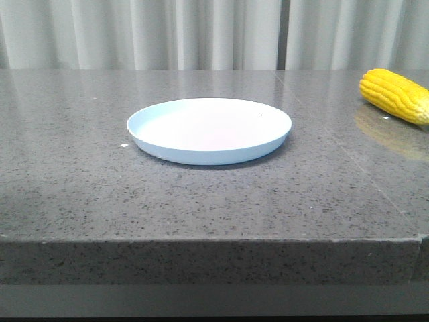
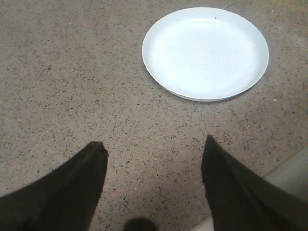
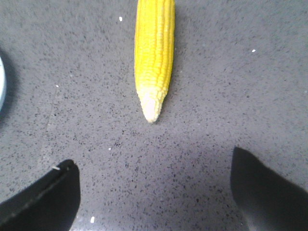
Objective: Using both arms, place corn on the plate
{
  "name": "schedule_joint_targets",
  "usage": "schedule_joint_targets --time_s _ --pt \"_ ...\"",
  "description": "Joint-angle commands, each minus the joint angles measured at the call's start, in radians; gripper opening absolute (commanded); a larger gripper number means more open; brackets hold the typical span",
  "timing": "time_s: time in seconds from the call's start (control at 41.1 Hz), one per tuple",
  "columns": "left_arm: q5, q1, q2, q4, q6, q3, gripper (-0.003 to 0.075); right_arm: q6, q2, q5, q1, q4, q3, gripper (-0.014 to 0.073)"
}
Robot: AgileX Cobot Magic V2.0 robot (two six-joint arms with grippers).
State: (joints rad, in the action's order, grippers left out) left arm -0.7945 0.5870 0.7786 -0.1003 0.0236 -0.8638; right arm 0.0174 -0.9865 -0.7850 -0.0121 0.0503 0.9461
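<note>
While corn [image 3: 154, 57] lies on bench [image 1: 201, 201] apart from plate [image 1: 209, 130]: both sets of fingers spread, empty; straddle cob mid-length, close squarely.

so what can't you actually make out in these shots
- Corn: front view's right edge cuts off one end; right wrist view's top edge cuts off its thick end.
- Plate: only a sliver shows at the right wrist view's edge.
- Left gripper and right gripper: only dark fingertips show; neither arm appears in front view.
</note>
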Motion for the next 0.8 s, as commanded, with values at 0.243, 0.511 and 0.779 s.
schedule_joint_targets --time_s 0.243,0.511,0.779 --pt "0.075 0.002 0.000 -0.004 0.013 -0.028 0.0417 0.064 -0.317 -0.042 -0.005 -0.002 0.301 0.0655" --pt "0.075 0.002 0.000 -0.004 0.013 -0.028 0.0417 0.064 -0.547 -0.059 -0.005 0.006 0.499 0.0655" --pt "0.077 0.002 0.000 -0.004 0.013 -0.028 0.0417 0.064 -0.739 -0.060 -0.005 0.032 0.650 0.0655"
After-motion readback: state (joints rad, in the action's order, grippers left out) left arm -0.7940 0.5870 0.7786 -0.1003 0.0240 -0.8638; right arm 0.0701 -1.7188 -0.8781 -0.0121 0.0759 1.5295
